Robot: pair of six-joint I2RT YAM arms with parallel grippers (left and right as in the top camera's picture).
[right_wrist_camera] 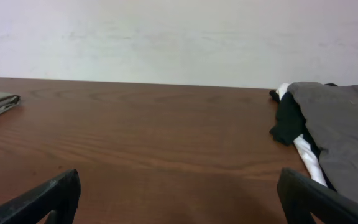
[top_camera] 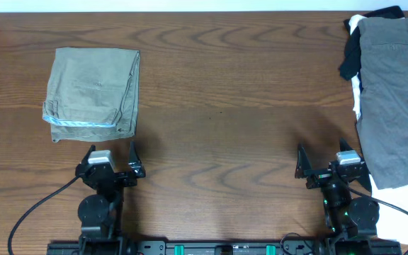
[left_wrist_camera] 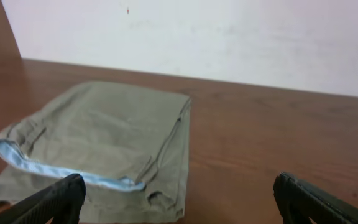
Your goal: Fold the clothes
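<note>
Parked above the table and folded, with left gripper (top_camera: 111, 150) and right gripper (top_camera: 321, 150) both wide apart, holding nothing

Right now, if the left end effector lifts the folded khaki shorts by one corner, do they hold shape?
Likely floppy: the khaki shorts lie in soft stacked layers, so a corner lift would probably unfold them. Probably light; the cloth looks thin. Pushed, they may bunch, since the waistband edge curls.

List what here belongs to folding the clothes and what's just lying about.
Belongs to the job: khaki shorts, already folded; grey garment; black garment; white garment.
Just there: table.
</note>
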